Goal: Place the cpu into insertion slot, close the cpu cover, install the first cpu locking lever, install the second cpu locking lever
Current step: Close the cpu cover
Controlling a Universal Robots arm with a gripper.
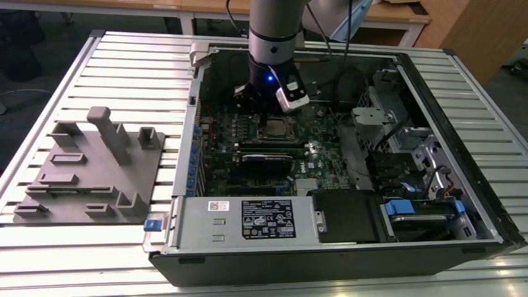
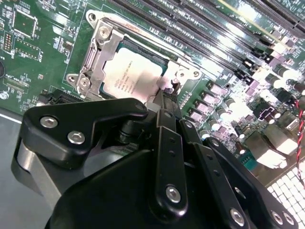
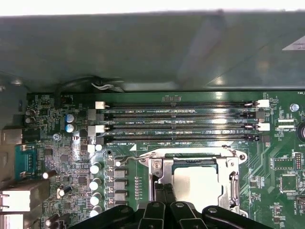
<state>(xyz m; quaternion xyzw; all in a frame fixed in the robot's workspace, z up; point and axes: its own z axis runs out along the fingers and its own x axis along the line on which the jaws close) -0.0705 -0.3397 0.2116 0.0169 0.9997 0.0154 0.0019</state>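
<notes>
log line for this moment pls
cpu: seated | cpu cover: down around it | gripper: shut, tips at cover's edge

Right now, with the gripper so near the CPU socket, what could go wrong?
1. The gripper sits right at the edge of the cpu cover; a slip could scrape the cpu seen through its window.
2. Small capacitors stand close beside the cover; a sideways move might knock them.

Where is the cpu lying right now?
In the second wrist view the cpu shows through the window of the cpu cover, beside the long memory slots on the green motherboard.
</notes>
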